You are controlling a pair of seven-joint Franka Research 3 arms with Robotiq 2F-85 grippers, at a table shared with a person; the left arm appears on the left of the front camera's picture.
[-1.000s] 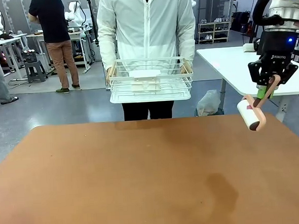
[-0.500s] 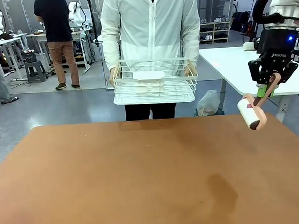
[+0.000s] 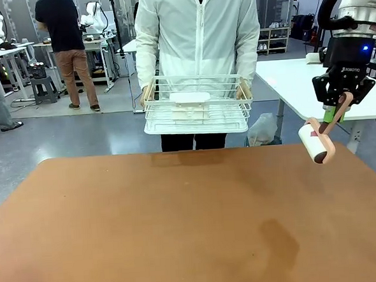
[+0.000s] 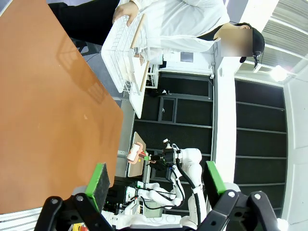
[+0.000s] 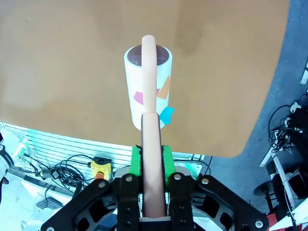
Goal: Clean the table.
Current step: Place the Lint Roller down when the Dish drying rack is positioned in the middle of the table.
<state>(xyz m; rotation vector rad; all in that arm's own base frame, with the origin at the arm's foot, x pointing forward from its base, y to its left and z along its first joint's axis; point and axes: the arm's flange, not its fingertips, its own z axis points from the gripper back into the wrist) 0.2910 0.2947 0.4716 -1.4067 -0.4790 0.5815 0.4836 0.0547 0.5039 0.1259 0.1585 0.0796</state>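
Right wrist view, right claw [image 5: 152,159] clamping lint roller [image 5: 147,86]

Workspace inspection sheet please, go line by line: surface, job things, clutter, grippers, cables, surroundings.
Surface: the table, reddish-brown, bare apart from a faint darker patch right of centre.
Job's things: lint roller, pink handle, white roll with coloured scraps stuck on, held above the table's right edge.
Clutter: nothing seen on the top.
Grippers: right gripper shut on the roller handle; left gripper open, empty.
Cables: loose cables on the floor beside the table.
Surroundings: person at the far side holding a white wire basket off the table; white-topped table behind.
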